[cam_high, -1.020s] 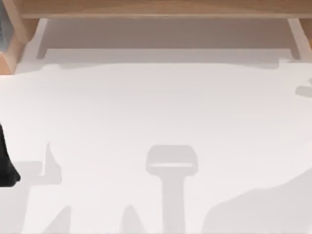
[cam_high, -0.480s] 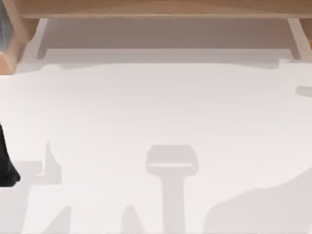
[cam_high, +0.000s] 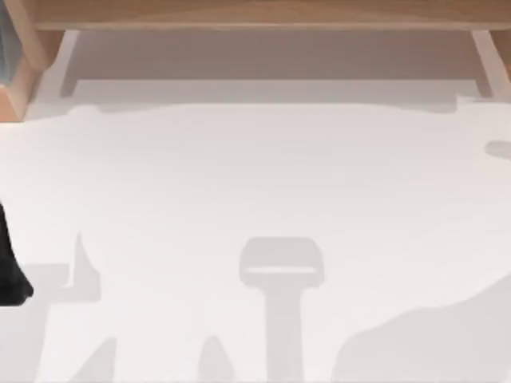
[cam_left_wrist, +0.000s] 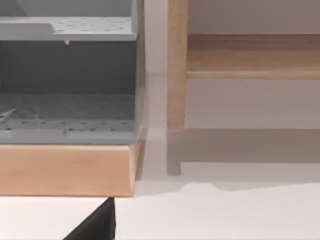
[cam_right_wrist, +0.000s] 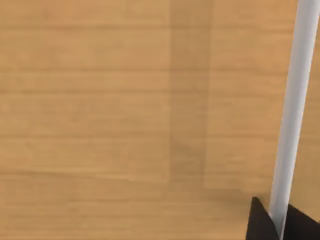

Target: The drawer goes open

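Right gripper (cam_right_wrist: 279,222) sits close against the drawer front (cam_right_wrist: 125,120), a broad face of light wood with horizontal grain, and its two dark fingertips (cam_right_wrist: 260,222) stand one on each side of the pale bar handle (cam_right_wrist: 295,100), pressed against it so that the bar is clamped between them; the handle runs as a slim white rod along one side of that wooden face, and a faint darker band of shadow crosses the wood near the middle. From the left wrist camera, a dark wedge of the left gripper (cam_left_wrist: 97,225) shows low over the white table (cam_left_wrist: 225,215), and whether it is open or closed I cannot tell; beyond it stands a grey shelf unit (cam_left_wrist: 70,75) with perforated shelves, resting on a light wooden base (cam_left_wrist: 65,170), and just beside that a wooden post (cam_left_wrist: 176,65) comes down to the table, with a wooden rail (cam_left_wrist: 250,55) reaching away from it and a shaded gap below the rail. From above, the left arm (cam_high: 9,271) is a dark shape parked at the table's left edge, well apart from the wooden furniture (cam_high: 255,14) that spans the far side, with pale uprights (cam_high: 489,64) at its ends, while soft grey shadows of the arms lie across the near and right parts of the tabletop.
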Controlling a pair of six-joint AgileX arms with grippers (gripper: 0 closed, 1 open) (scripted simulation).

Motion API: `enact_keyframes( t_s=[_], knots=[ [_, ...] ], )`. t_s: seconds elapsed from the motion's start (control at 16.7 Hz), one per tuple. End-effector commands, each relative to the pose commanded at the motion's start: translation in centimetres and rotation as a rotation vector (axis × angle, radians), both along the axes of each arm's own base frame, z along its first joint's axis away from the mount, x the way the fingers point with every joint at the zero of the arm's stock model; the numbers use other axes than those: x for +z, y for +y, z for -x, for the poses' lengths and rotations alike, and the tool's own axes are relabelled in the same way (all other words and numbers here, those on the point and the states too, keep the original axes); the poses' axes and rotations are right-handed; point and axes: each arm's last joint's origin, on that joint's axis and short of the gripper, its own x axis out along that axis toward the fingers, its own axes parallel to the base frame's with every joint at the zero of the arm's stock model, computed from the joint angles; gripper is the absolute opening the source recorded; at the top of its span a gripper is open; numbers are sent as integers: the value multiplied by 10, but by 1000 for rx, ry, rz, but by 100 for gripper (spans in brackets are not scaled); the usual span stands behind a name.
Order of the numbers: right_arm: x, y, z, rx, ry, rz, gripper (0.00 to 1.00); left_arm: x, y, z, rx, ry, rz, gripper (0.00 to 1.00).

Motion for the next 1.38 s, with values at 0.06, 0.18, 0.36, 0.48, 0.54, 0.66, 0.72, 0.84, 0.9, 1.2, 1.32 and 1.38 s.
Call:
enact_keyframes(
  t_s=[0.06, 0.18, 0.36, 0.48, 0.54, 0.66, 0.72, 0.84, 0.9, 1.2, 1.32, 1.38],
  knots=[
    [1, 0, 1, 0, -2, 1, 0, 0, 0, 0, 0, 0, 0, 100],
    [4, -2, 10, 1, -14, 5, 0, 0, 0, 0, 0, 0, 0, 100],
    [-2, 0, 32, 2, 9, -5, 0, 0, 0, 0, 0, 0, 0, 100],
    [-7, 3, 50, 2, 26, -14, 0, 0, 0, 0, 0, 0, 0, 100],
    [-5, 3, 56, 2, 18, -10, 0, 0, 0, 0, 0, 0, 0, 100],
    [0, 1, 63, 0, 0, 0, 0, 0, 0, 0, 0, 0, 0, 100],
    [0, 1, 63, 0, 0, 0, 0, 0, 0, 0, 0, 0, 0, 100],
    [-1, 3, 61, 4, 2, -2, 0, 0, 0, 0, 0, 0, 0, 100],
    [0, 2, 62, 4, 0, 0, 0, 0, 0, 0, 0, 0, 0, 100],
    [-5, 4, 98, 7, 19, -12, 0, 0, 0, 0, 0, 0, 0, 100],
    [-6, 6, 115, 7, 23, -15, 0, 0, 0, 0, 0, 0, 0, 100],
    [-4, 5, 121, 6, 12, -8, 0, 0, 0, 0, 0, 0, 0, 100]
  ],
)
